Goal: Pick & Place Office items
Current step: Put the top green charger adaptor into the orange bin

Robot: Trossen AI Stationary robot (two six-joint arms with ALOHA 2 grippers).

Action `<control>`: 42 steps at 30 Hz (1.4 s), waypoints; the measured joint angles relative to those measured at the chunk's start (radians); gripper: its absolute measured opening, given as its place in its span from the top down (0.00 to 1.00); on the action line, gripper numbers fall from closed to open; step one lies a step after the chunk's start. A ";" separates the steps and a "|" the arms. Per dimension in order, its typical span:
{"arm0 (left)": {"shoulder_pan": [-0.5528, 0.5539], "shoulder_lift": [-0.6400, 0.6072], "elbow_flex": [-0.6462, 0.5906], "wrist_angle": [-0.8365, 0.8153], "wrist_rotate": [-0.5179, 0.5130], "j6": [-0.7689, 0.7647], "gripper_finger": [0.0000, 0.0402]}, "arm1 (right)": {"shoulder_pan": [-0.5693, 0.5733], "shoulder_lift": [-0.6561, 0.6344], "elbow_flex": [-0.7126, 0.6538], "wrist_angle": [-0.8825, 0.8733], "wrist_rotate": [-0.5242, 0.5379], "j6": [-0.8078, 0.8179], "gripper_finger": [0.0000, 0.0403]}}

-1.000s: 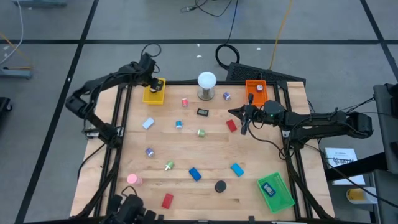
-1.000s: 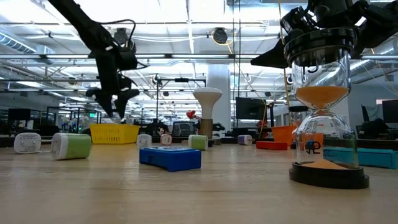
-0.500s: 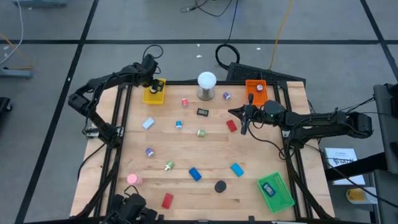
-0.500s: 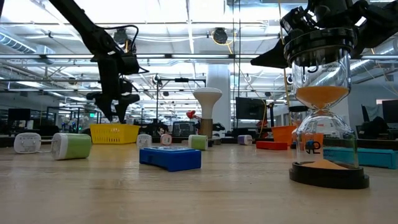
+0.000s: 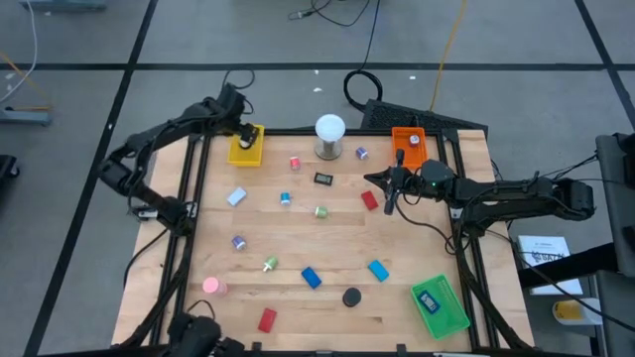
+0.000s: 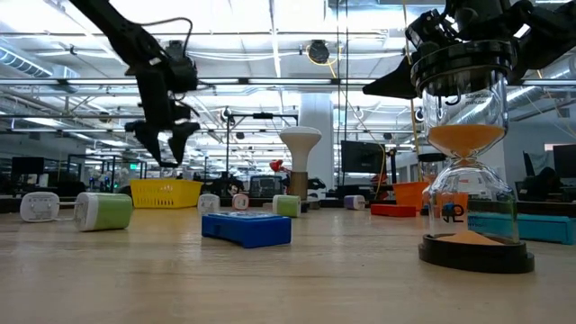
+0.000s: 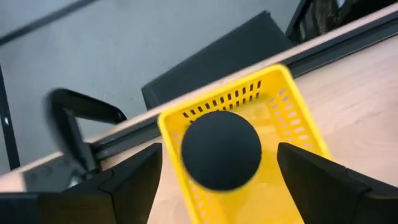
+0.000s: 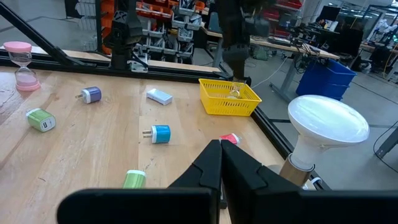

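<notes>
The left gripper (image 6: 164, 144) is held above the yellow tray (image 5: 246, 145) at the far left corner of the bench, fingers spread wide. In the left wrist view a black round piece (image 7: 221, 149) is seen between the spread fingers with the yellow tray directly beneath it; no finger is touching it. Whether it is in free fall or already resting in the tray cannot be told. The step in hand is judged to be the release of this piece into the tray.

The right gripper (image 5: 390, 197) is parked well up near the far right part of the bench, just beside a red flat block (image 5: 369, 200), with fingers pressed together and nothing pinched.

Many office items are left scattered over the bench: a blue flat block (image 5: 311, 279) and another black round piece (image 5: 351, 297) towards the near edge, a pink round piece (image 5: 212, 286) near the left edge.

The next move is judged to call for the left arm to be lifted clear of the tray and drawn back to a rest pose with the fingers shut.
</notes>
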 joint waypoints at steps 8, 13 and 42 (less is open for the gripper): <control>-0.022 -0.216 0.000 -0.161 0.045 0.046 0.20 | 0.000 0.000 0.000 -0.015 0.000 0.004 1.00; -0.097 -0.363 0.000 -0.222 0.057 0.061 0.35 | 0.000 0.000 0.000 0.007 0.000 0.003 1.00; -0.682 -0.376 -0.847 1.521 0.367 0.097 0.95 | 0.000 0.001 -0.001 -0.022 0.001 0.112 0.99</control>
